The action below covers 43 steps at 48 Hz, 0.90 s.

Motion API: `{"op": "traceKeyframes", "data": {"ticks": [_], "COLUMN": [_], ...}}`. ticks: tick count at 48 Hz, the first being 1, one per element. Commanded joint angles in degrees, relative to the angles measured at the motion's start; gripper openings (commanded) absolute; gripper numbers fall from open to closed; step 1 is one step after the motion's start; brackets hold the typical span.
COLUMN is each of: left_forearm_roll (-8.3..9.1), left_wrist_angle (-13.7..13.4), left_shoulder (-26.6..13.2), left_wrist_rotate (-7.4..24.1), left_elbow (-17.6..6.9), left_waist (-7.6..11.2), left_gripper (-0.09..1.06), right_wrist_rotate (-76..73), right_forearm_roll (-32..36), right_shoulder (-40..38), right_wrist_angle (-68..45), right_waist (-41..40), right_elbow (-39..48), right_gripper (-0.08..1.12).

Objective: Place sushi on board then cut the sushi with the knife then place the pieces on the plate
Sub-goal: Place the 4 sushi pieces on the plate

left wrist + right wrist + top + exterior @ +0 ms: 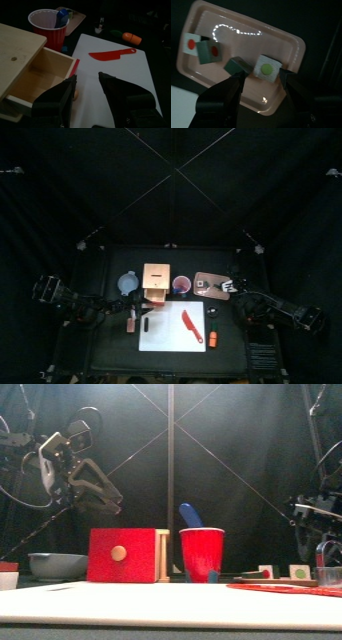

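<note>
We see the left pincer (87, 77) spread by the open drawer (43, 70) of the box (156, 278), a blue knife (61, 19) in the red cup (47, 30), a red knife (110, 54) flat on the board (167, 333), and the right pincer (261, 74) spread above several sushi pieces on the pink plate (244, 40).

Dim light overall; curved glare streaks the pink tray (251, 42), and the white board (160, 331) shines bright.
</note>
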<state>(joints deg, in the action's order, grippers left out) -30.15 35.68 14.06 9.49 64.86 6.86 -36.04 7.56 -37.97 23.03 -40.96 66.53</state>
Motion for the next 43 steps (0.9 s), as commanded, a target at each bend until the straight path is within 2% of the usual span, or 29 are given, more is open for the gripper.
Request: {"op": "traceKeyframes", "data": {"ticks": [1,8,12,14,22,25,31,43], "left_forearm_roll": [0.44,2.2,4.57,6.5,12.57,14.24,14.85,13.89], "left_wrist_angle": [1.1,4.6,8.0,9.9,13.0,13.4,13.4,13.4], "left_shoulder": [1.2,3.1,4.1,4.4,4.7,5.2,5.9,5.9], "left_wrist_rotate": [0.3,0.4,0.5,0.4,0.4,0.2,-0.2,-0.3], "left_elbow": [-1.4,-1.5,-1.3,-1.1,-0.9,-1.2,-1.1,-0.3], "left_waist": [-0.09,-0.09,-0.35,-0.62,-0.79,-0.79,-0.35,-0.26], "left_gripper": [0.8,0.8,0.8,0.8,0.8,0.8,0.8,0.8], "right_wrist_rotate": [1.0,1.2,1.1,1.0,1.1,1.1,1.2,1.2], "right_forearm_roll": [1.7,11.4,17.8,20.3,23.8,23.8,24.0,24.0], "right_shoulder": [-0.8,1.8,4.2,5.4,9.4,10.5,11.3,11.4], "right_wrist_angle": [-5.9,-19.1,-26.8,-30.9,-39.8,-41.3,-41.8,-41.9], "right_waist": [6.6,19.2,25.2,27.7,31.4,32.1,32.5,32.2], "right_elbow": [-4.0,-6.9,-8.5,-9.1,-9.4,-9.4,-9.5,-9.7], "right_gripper": [0.89,0.89,0.89,0.89,0.89,0.89,0.89,0.89]}}
